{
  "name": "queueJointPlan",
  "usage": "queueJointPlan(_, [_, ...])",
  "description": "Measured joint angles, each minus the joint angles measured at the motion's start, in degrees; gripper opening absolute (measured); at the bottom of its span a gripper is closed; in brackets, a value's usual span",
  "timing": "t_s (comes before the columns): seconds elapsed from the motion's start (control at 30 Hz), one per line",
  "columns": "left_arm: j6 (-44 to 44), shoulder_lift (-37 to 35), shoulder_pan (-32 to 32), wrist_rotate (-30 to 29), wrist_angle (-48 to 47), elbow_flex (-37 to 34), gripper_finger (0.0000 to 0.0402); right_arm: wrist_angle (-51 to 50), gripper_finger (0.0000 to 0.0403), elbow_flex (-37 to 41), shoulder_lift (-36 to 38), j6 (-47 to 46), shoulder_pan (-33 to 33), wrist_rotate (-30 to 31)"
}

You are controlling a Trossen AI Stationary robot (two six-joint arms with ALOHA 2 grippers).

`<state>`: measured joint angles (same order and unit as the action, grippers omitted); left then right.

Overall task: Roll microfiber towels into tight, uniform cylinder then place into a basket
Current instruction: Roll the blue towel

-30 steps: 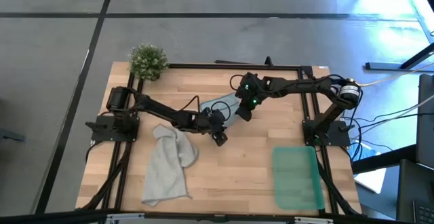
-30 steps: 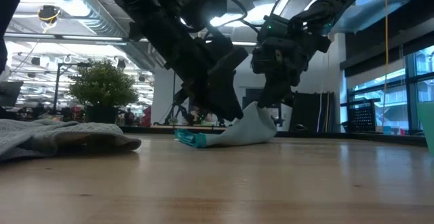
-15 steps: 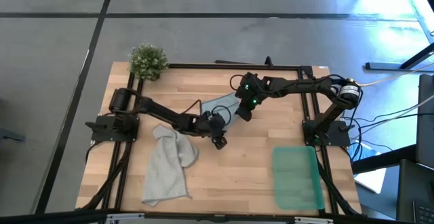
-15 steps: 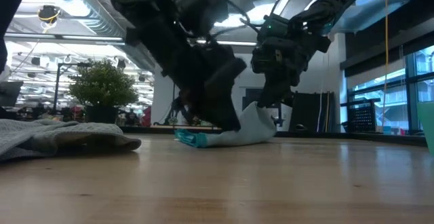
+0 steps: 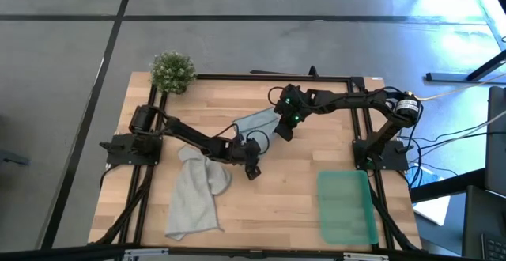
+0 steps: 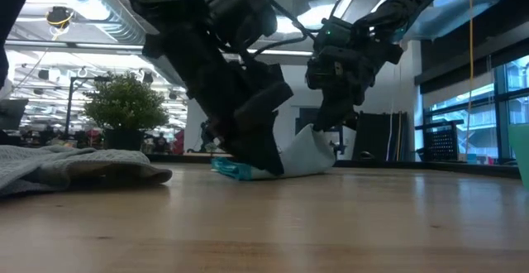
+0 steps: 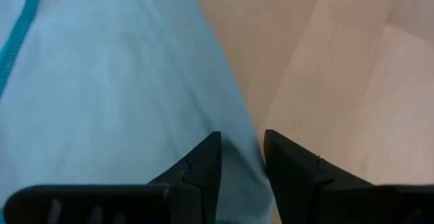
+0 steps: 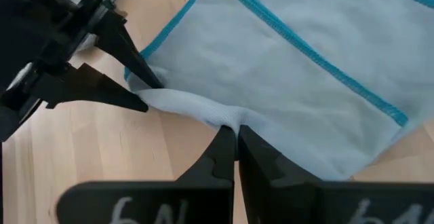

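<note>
The pale blue towel (image 5: 254,122) lies near the table's middle, mostly flat, with its teal-hemmed edges (image 8: 319,61) showing. My right gripper (image 5: 281,134) is shut on it and raises one part. My left gripper (image 5: 252,172) stands open low at the towel's near side, a finger on each side of the towel's edge (image 7: 239,125). The light grey towel (image 5: 198,194) lies crumpled at the near left. The green basket (image 5: 346,207) sits at the near right. My right gripper pinches a raised fold of the blue towel (image 8: 234,119) between its two fingers, slanting down from above. The cloth rises to a ridge at the fingers; the rest lies on the table. My left gripper straddles the towel's edge (image 7: 247,153); I cannot tell whether it touches.
A small bushy plant (image 5: 172,71) stands at the far left corner. Bare wood (image 5: 277,206) lies between the grey towel and the basket. The black frame rails (image 5: 360,111) run along the table's sides.
My left gripper has moved down and toward the table's near edge, along the blue towel's side, staying open. More of the blue towel shows behind it. My right gripper has kept its hold and its place.
</note>
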<state>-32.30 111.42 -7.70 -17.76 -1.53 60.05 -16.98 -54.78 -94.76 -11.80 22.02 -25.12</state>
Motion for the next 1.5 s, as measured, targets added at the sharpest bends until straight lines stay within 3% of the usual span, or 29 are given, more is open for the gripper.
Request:
queueJointPlan(0.47, [2.25, -0.72, -2.6, -4.19, -9.0, 0.28, 0.0107, -0.01, 0.0006, 0.0, 0.0, -0.12, -0.04, 0.0])
queueJointPlan(0.63, [0.66, -0.72, -2.22, -3.96, -9.49, 0.22, 0.0081, -0.05, 0.0006, 0.0, 0.0, -0.08, -0.04, -0.02])
queueJointPlan(0.83, [-0.32, -1.72, -0.79, 2.33, -9.75, 0.16, 0.001, -0.05, 0.0006, 0.0, 0.0, -0.05, -0.06, -0.06])
queueJointPlan(0.97, [0.69, -4.15, 0.03, 5.25, -11.41, -0.13, 0.0009, 0.0, 0.0006, 0.02, 0.0, 0.06, -0.15, -0.39])
queueJointPlan(1.13, [1.47, -7.16, 3.07, 15.65, -12.48, -0.04, 0.0004, 0.03, 0.0006, 0.02, 0.0, 0.06, -0.09, -0.28])
queueJointPlan(1.5, [1.95, -9.86, 7.0, 20.67, -13.67, -0.09, 0.0003, 4.32, 0.0006, 0.02, -0.47, 0.41, -0.01, 5.76])
